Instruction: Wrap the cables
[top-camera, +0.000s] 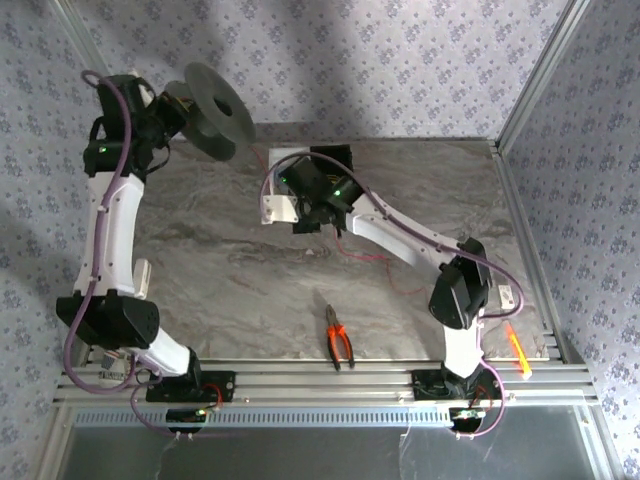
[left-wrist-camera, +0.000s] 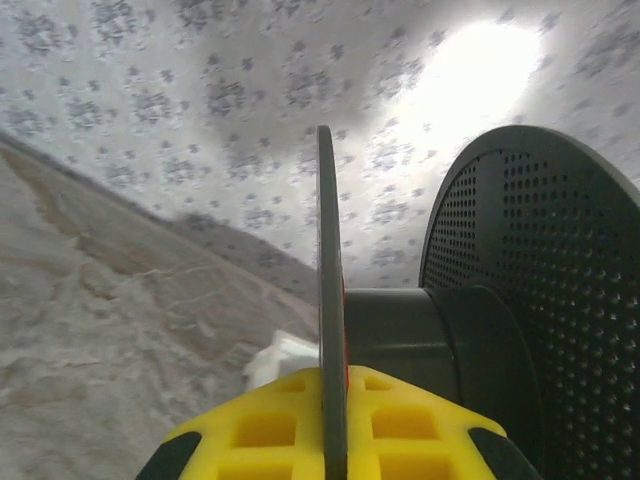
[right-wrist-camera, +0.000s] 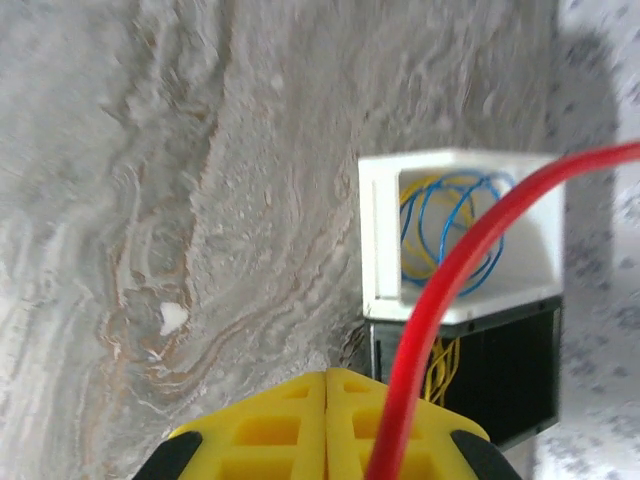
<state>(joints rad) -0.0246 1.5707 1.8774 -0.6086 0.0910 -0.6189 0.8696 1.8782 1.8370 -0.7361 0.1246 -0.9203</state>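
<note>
A red cable (right-wrist-camera: 460, 265) runs up and to the right across the top of my right gripper's (right-wrist-camera: 327, 372) right finger, off the seam between the yellow fingers. That gripper is shut and hangs well above the marble table (right-wrist-camera: 150, 200), close to two small boxes; from above, the right gripper (top-camera: 318, 222) is at the table's middle. My left gripper (left-wrist-camera: 328, 372) is shut on the thin flange (left-wrist-camera: 327, 250) of a black spool (left-wrist-camera: 440, 340), held up at the back left. A sliver of red shows beside that flange. The spool (top-camera: 215, 110) hangs in the air above the table.
A white box (right-wrist-camera: 380, 230) holds a blue-and-yellow wire coil (right-wrist-camera: 450, 225). Beside it, a black box (right-wrist-camera: 500, 380) holds yellow wires. Orange-handled pliers (top-camera: 340, 342) lie near the front edge. An orange tool (top-camera: 518, 352) lies at the front right. Patterned walls close the back and right.
</note>
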